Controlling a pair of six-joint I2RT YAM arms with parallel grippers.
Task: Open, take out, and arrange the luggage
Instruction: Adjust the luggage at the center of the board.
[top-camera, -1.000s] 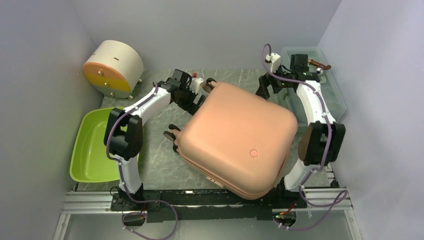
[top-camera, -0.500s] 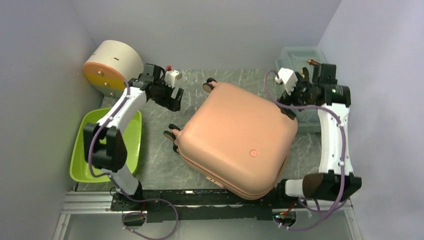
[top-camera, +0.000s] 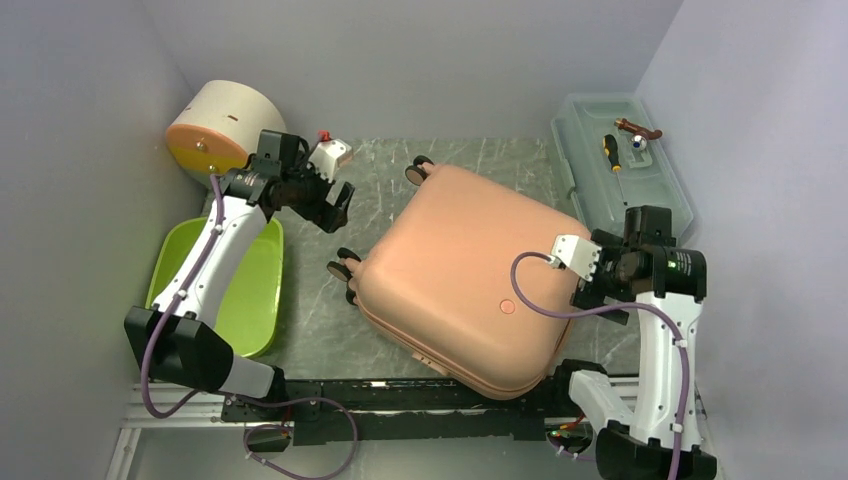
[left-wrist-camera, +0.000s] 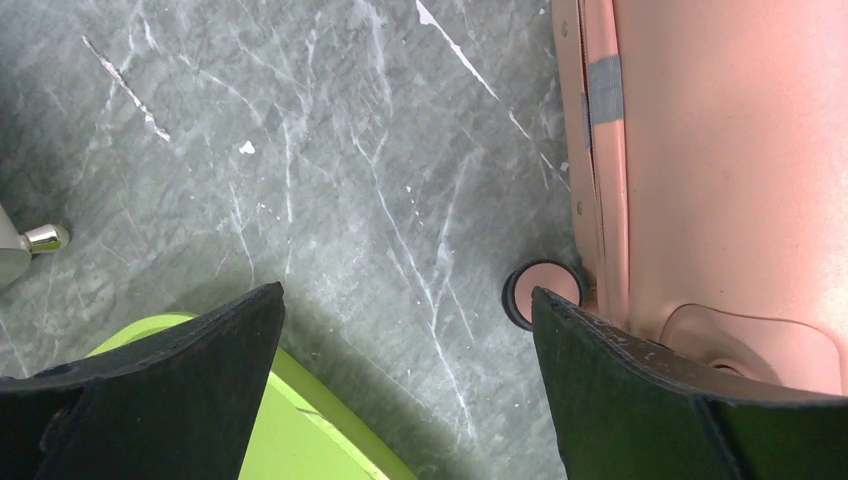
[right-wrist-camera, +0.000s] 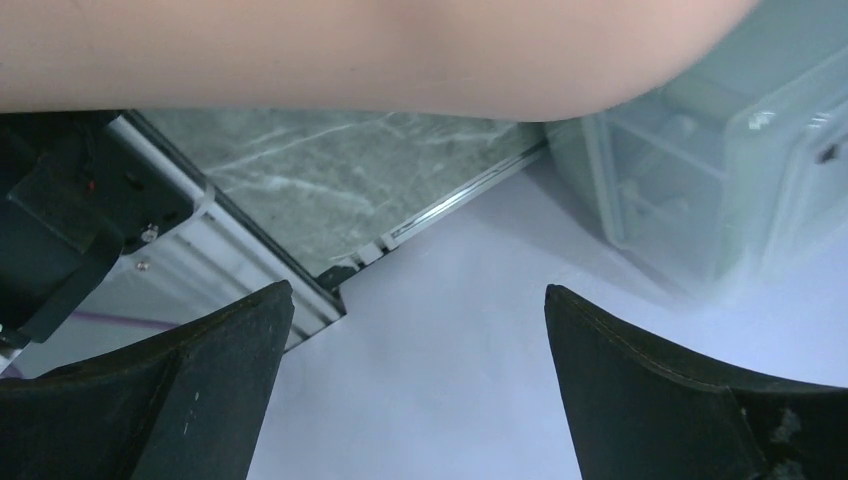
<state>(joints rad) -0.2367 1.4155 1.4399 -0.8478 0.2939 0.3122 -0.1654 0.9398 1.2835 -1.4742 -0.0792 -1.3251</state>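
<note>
A grey stone-look table (top-camera: 480, 150) is seen under everything. The luggage (top-camera: 470, 270), a big pink case, is laid flat in the middle of it, turned a little crooked, and its lid is shut. A green tub (top-camera: 255, 300) is placed at the left edge of the table. A see-through toolbox (top-camera: 625, 195) is set at the far right, close to the luggage. A cream round box (top-camera: 225, 115) with an orange front is kept in the far left corner. The left gripper (top-camera: 333, 207) is held above the bare table between the green tub and the luggage. It is near the wheels but not touching them. Its jaws are spread wide and nothing is held in them. The right gripper (right-wrist-camera: 419, 290) is held at the near right side of the luggage, close to its rounded corner. Its jaws are spread wide too, and nothing is gripped. Small dark wheels (top-camera: 345, 265) are seen on the left side of the luggage. A little screwdriver (top-camera: 610, 150) is laid on the toolbox lid.
</note>
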